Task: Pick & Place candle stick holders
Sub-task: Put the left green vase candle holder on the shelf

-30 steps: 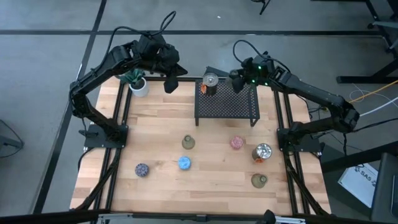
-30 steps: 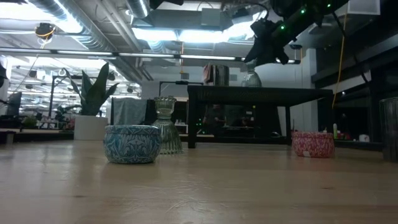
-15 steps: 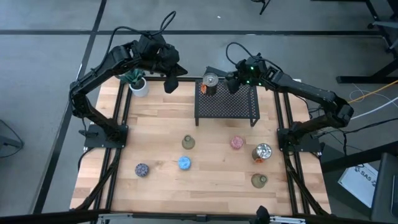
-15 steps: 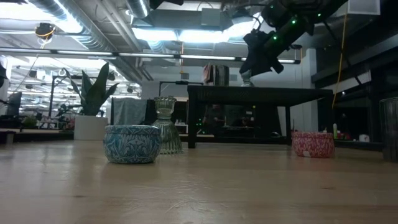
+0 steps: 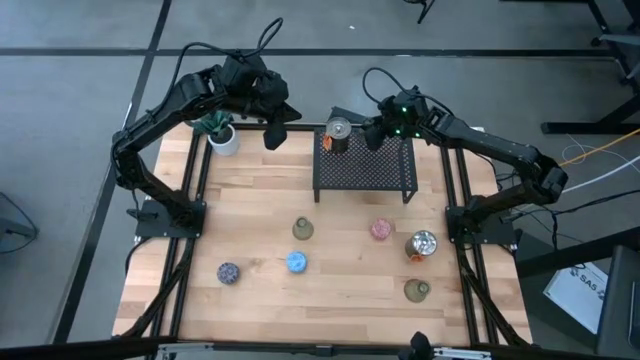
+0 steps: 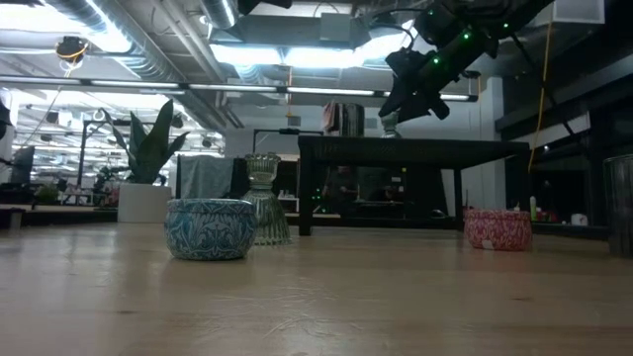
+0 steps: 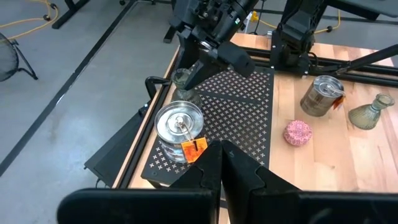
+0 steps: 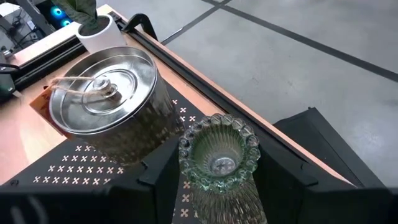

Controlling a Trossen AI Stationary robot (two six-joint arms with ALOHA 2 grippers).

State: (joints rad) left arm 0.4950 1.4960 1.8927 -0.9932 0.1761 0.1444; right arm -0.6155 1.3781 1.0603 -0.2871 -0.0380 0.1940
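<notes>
The right gripper's [image 5: 372, 136] 2 fingers [image 8: 163, 171] are clamped on a clear glass holder [image 8: 219, 157], above the black mesh rack [image 5: 364, 165], just beside a silvery holder [image 5: 339, 130]. The left gripper [image 5: 274, 134], fingers together, hangs near the potted plant [image 5: 218, 129] over the counter [image 5: 260, 200].

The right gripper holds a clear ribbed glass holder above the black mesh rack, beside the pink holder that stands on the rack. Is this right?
One detail is wrong. The right wrist view shows the right gripper holding the clear ribbed glass holder above the black mesh rack, but the thing beside it on the rack is a silvery lidded tin. The pink holder stands on the table.
</notes>
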